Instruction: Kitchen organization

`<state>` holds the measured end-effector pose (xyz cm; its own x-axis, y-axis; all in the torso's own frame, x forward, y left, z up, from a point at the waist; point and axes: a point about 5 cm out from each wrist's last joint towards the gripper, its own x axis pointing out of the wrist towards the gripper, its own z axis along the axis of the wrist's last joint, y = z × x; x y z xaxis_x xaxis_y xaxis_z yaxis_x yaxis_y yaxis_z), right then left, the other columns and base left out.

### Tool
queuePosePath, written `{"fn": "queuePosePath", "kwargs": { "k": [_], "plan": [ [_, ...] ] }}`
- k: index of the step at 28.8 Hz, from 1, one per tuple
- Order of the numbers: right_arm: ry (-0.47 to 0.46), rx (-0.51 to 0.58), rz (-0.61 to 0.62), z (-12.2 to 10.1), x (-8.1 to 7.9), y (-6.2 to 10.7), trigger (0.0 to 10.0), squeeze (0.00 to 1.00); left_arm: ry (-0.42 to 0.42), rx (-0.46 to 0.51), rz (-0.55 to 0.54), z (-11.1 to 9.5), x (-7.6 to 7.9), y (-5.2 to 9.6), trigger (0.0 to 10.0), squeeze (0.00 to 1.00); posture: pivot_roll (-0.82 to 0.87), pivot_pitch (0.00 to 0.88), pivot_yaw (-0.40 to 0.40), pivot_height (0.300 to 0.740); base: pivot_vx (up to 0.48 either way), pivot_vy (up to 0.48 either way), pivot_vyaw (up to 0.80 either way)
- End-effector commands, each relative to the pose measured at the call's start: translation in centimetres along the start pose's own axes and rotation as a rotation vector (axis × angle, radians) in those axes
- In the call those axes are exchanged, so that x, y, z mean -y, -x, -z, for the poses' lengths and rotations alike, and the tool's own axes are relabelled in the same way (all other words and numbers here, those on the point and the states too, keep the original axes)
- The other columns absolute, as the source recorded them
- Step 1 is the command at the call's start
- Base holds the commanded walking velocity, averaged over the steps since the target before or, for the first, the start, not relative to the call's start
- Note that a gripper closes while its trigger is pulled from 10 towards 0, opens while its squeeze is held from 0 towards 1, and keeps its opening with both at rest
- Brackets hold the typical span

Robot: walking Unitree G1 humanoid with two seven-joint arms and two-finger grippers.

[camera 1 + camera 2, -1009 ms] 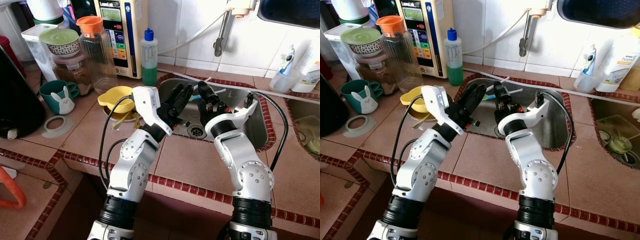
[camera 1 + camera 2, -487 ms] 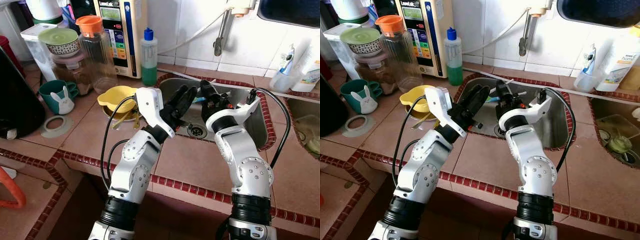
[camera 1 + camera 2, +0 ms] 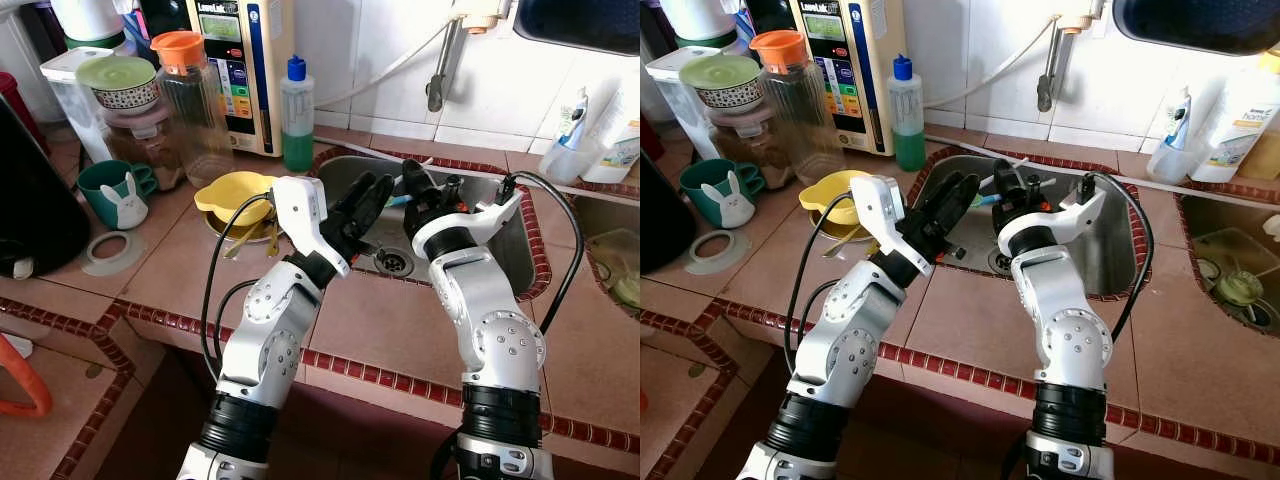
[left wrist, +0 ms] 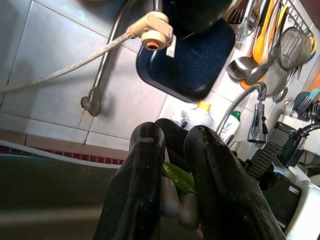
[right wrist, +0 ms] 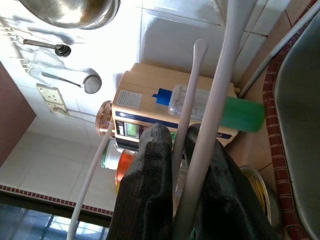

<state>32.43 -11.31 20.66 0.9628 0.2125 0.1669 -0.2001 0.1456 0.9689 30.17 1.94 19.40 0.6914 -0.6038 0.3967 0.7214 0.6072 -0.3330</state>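
Sink (image 3: 520,250) right of bowl (image 3: 232,192); bottle (image 3: 297,115) behind, jars (image 3: 150,140) and mug (image 3: 115,190) farther left

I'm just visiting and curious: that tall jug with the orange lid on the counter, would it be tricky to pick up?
Probably. The jug looks tall and narrow, so a nudge high up might tip it. Its clear wall seems ribbed, but likely slippery. Jars and a machine stand close beside it, so there seems little room.
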Motion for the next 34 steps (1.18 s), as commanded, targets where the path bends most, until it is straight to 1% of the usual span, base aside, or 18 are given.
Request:
{"fn": "queuePosePath", "kwargs": {
  "k": [1, 4, 5, 6, 7, 13, 18, 19, 20, 22, 25, 27, 29, 30, 31, 32, 33, 34],
  "plan": [
    [-0.06, -0.045, -0.025, 2.3, -1.5, -1.1, 0.0, 0.0, -0.003, 0.027, 0.035, -0.3, 0.9, -0.3, 10.0, 0.0, -0.01, 0.0, -0.003, 0.74, 0.0, 0.0, 0.0],
    [-0.059, -0.043, -0.021, 2.3, -1.5, -1.1, 0.0, 0.0, -0.003, 0.022, 0.035, -0.2, 0.9, -0.2, 10.0, 0.0, -0.01, 0.0, -0.004, 0.74, 0.0, 0.0, 0.0],
    [-0.058, -0.042, -0.02, 2.3, -1.5, -1.1, 0.0, 0.0, 0.01, 0.018, 0.033, -0.1, 0.9, -0.2, 10.0, 0.13, -0.01, 0.0, -0.004, 0.74, 0.0, 0.0, 0.0],
    [-0.058, -0.042, -0.019, 2.3, -1.5, -1.1, 0.0, 0.0, 0.019, 0.016, 0.031, 0.0, 0.9, -0.2, 10.0, 0.13, -0.01, 0.0, -0.004, 0.74, 0.0, 0.0, 0.0],
    [-0.057, -0.041, -0.019, 2.3, -1.5, -1.1, 0.0, 0.0, 0.025, 0.017, 0.029, 0.0, 0.8, -0.2, 10.0, 1.0, -0.01, 0.0, -0.003, 0.74, 0.0, 0.0, 0.0],
    [-0.053, -0.037, -0.011, 2.3, -1.3, -1.0, 0.0, 0.0, 0.033, 0.013, 0.046, 0.1, 1.0, -0.1, 10.0, 1.0, -0.01, 0.0, -0.004, 0.74, 0.0, 0.0, 0.0],
    [-0.046, -0.032, -0.006, 2.2, -1.2, -1.0, 0.0, 0.0, 0.02, 0.008, 0.037, 0.1, 0.9, -0.1, 10.0, 1.0, -0.01, 0.0, -0.004, 0.74, 0.0, 0.0, 0.0],
    [-0.017, -0.019, 0.006, 2.1, -1.1, -1.0, 0.0, 0.0, 0.019, 0.008, 0.035, 0.1, 0.9, 0.0, 10.0, 1.0, -0.01, 0.0, -0.004, 0.74, 0.0, 0.0, 0.0],
    [0.039, 0.004, 0.027, 1.8, -1.0, -1.0, 0.0, 0.0, 0.019, 0.008, 0.035, 0.1, 0.8, 0.0, 10.0, 1.0, 0.0, 0.0, -0.004, 0.74, 0.0, 0.0, 0.0],
    [0.114, 0.019, 0.037, 1.6, -1.0, -1.1, 0.0, 0.0, 0.007, 0.007, 0.026, -0.2, 0.4, 0.3, 10.0, 1.0, -0.01, 0.0, -0.002, 0.74, 0.0, 0.0, 0.0],
    [0.178, 0.032, 0.046, 1.3, -0.9, -1.2, 0.0, 0.0, -0.011, -0.007, 0.004, -0.2, -0.4, 1.0, 10.0, 1.0, 0.0, 0.0, -0.002, 0.74, 0.0, 0.0, 0.0],
    [0.295, 0.048, 0.081, 0.7, -0.1, -1.3, 0.0, 0.0, -0.037, -0.029, -0.009, -0.1, -1.2, 1.6, 10.0, 1.0, 0.0, 0.0, -0.003, 0.74, 0.0, 0.0, 0.0],
    [0.359, 0.053, 0.095, 0.3, 0.3, -1.4, 0.0, 0.0, -0.05, -0.04, -0.014, -0.1, -1.5, 1.9, 10.0, 1.0, 0.01, 0.0, -0.001, 0.74, 0.0, 0.0, 0.0],
    [0.375, 0.055, 0.098, 0.2, 0.5, -1.4, 0.0, 0.0, -0.056, -0.044, -0.016, -0.1, -1.6, 2.0, 10.0, 1.0, 0.01, 0.0, -0.001, 0.74, 0.0, 0.0, 0.0],
    [0.544, 0.062, 0.099, -0.6, 1.1, -1.7, 0.0, 0.0, -0.064, -0.052, -0.018, 0.0, -1.8, 2.3, 10.0, 1.0, 0.0, 0.0, 0.0, 0.74, 0.0, 0.0, 0.0],
    [0.544, 0.062, 0.099, -0.6, 1.1, -1.7, 0.0, 0.0, -0.064, -0.052, -0.018, 0.0, -1.8, 2.3, 10.0, 1.0, 0.0, 0.0, 0.0, 0.74, 0.0, 0.0, 0.0],
    [0.643, 0.068, 0.092, -1.0, 1.5, -1.8, 0.0, 0.0, -0.067, -0.055, -0.017, 0.0, -1.8, 2.3, 10.0, 1.0, 0.0, 0.0, 0.0, 0.74, 0.0, 0.0, 0.0],
    [0.686, 0.066, 0.077, -1.2, 1.5, -1.9, 0.0, 0.0, -0.068, -0.057, -0.016, 0.0, -1.7, 2.3, 10.0, 1.0, 0.0, 0.0, 0.0, 0.74, 0.0, 0.0, 0.0]
  ]
}}
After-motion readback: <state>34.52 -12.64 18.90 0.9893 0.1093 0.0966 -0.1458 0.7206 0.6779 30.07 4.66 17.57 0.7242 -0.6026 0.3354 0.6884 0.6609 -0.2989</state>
